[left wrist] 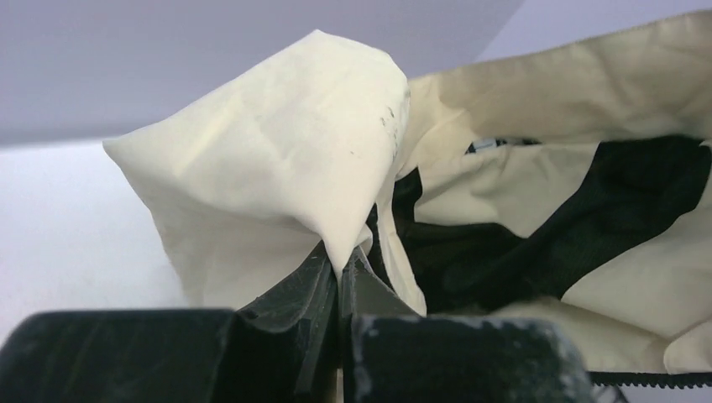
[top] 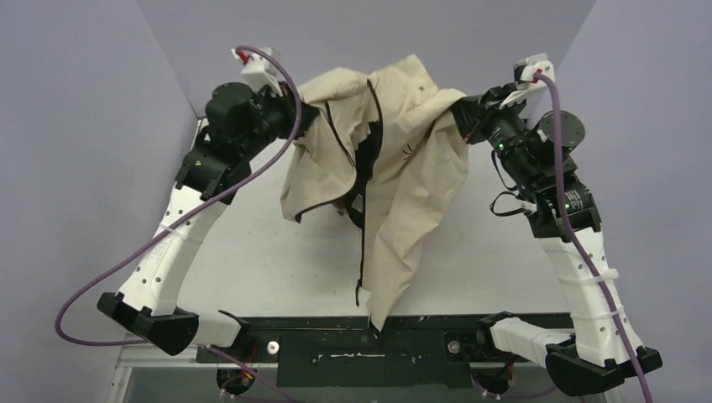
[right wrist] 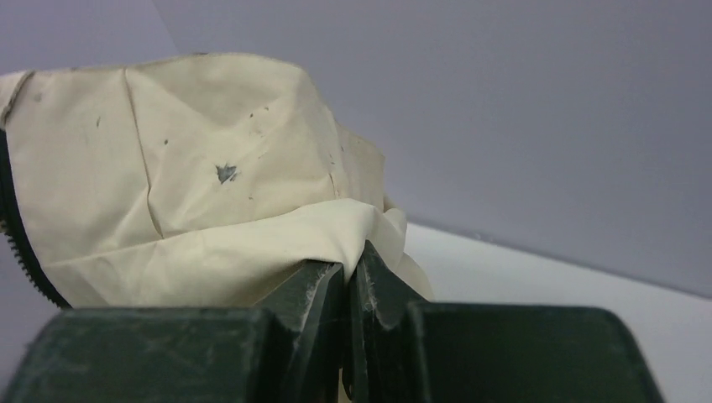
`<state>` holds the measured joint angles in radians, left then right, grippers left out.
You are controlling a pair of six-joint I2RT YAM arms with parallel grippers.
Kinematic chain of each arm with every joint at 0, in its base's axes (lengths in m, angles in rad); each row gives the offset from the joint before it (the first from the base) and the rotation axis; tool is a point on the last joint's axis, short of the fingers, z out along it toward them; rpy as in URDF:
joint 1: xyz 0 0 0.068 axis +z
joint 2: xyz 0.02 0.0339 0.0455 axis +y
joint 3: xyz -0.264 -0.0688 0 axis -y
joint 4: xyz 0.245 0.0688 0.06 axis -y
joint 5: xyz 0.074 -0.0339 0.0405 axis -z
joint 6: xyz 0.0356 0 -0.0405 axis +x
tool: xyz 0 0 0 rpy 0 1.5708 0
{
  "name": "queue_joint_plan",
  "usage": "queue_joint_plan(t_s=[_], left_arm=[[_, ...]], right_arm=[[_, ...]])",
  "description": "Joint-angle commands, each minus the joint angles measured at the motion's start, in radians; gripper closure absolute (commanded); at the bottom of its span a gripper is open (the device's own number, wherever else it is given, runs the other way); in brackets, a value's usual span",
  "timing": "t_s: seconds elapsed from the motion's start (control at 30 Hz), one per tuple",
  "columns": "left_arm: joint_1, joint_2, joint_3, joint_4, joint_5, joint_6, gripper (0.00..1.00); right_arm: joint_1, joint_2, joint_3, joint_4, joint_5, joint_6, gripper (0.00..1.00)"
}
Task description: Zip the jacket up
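I see left pincer (top: 295, 113) and right pincer (top: 460, 113) clamped on jacket (top: 411, 168); zipper (top: 363, 252) hangs 12-to-6 between, slightly nearer left.

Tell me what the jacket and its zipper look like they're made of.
The jacket: thin woven fabric, matte beige, likely cotton or a blend; it creases sharply and drapes in soft folds. Its zipper: dark tape with fine teeth, maybe plastic; too small to be sure.
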<state>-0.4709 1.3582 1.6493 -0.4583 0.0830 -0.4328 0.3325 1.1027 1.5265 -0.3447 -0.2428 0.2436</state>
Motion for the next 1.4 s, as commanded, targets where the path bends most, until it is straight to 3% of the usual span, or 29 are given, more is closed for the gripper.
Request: queue_joint_plan(t_s=[0.0,0.1,0.3,0.53,0.73,0.93,1.2,1.27,1.37], left_arm=[[0.006,0.011,0.303,-0.096,-0.109,0.022,1.0],[0.006,0.024,0.423,-0.113,-0.118,-0.002,1.0],[0.006,-0.029,0.488,-0.091,-0.208,-0.051,1.0],[0.006,-0.13,0.5,-0.09,-0.284,-0.121,1.0],[0.005,-0.2,0.5,-0.201,-0.32,-0.245,1.0],[0.006,-0.222,0.262,-0.192,-0.393,-0.302,1.0],[-0.023,-0.126,-0.29,0.217,-0.421,-0.357,1.0],[-0.052,-0.064,-0.349,0.328,-0.487,-0.359,1.0],[-0.092,0.072,-0.297,0.383,-0.556,-0.36,1.0]], right_arm=[[-0.007,0.028,0.191,0.144,-0.035,-0.015,1.0],[-0.007,0.057,0.296,0.123,-0.067,-0.022,1.0],[-0.007,0.11,0.478,0.051,-0.174,-0.032,1.0],[-0.008,0.079,0.511,0.039,-0.278,0.047,1.0],[-0.008,0.023,0.469,-0.017,-0.317,0.159,1.0],[-0.008,0.034,0.27,-0.071,-0.229,0.165,1.0],[-0.01,0.176,-0.152,0.222,-0.119,0.122,1.0],[-0.011,0.246,-0.202,0.313,-0.08,0.107,1.0],[-0.019,0.361,-0.206,0.402,-0.048,0.1,1.0]])
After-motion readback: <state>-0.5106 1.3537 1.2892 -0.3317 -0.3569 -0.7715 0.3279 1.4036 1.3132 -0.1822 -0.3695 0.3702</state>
